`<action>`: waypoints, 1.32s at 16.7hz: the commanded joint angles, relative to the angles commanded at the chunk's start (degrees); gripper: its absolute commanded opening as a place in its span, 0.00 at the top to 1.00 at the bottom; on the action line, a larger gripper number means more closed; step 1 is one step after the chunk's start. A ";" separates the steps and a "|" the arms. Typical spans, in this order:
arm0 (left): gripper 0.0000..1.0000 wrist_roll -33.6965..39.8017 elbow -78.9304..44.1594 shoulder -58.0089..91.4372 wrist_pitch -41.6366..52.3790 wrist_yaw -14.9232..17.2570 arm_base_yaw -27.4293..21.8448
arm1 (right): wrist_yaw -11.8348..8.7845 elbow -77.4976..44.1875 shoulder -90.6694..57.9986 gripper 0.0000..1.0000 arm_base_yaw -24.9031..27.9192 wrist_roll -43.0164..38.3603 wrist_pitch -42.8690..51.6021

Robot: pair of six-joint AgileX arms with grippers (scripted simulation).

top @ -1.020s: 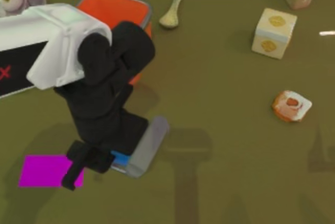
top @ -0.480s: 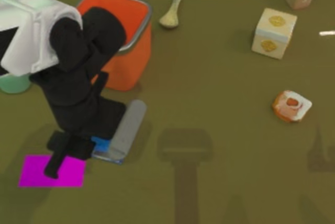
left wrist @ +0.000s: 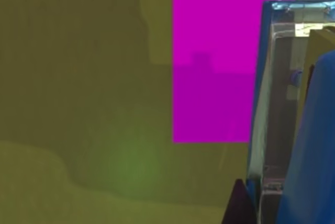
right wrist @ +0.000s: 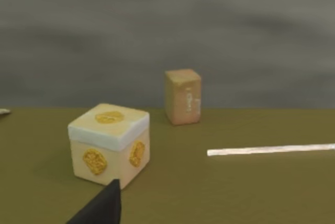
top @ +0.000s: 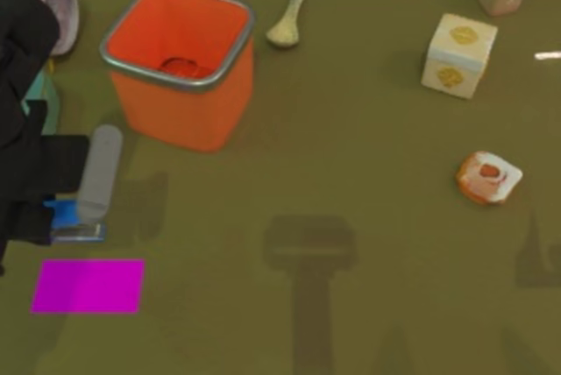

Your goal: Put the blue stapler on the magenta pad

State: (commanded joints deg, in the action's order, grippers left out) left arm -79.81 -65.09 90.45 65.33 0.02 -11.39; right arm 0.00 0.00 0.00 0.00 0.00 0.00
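Left arm (top: 26, 130): bulky matte-black body at tabletop's left edge, rounded upper housing, blocky lower section. Grey rounded bar-shaped part (top: 98, 173) on its side, smooth, unmarked. Left wrist view: dark pointed black finger tip (left wrist: 239, 205). Right wrist view: black wedge-shaped finger tip (right wrist: 102, 205), matte, sharp-edged. No cables, screws, markings visible.
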 joint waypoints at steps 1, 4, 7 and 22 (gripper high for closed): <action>1.00 -0.02 0.04 -0.04 0.01 -0.01 0.16 | 0.00 0.00 0.00 0.00 0.00 0.00 0.00; 1.00 -0.07 -0.18 0.22 -0.09 0.01 -0.08 | 0.00 0.00 0.00 0.00 0.00 0.00 0.00; 1.00 -0.05 1.34 1.02 -2.37 0.10 -0.19 | 0.00 0.00 0.00 0.00 0.00 0.00 0.00; 0.85 0.47 14.74 9.19 -23.92 0.01 -0.47 | 0.00 0.00 0.00 0.00 0.00 0.00 0.00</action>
State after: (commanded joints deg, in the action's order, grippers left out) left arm -79.34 -50.35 99.64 41.41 0.03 -11.86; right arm 0.00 0.00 0.00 0.00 0.00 0.00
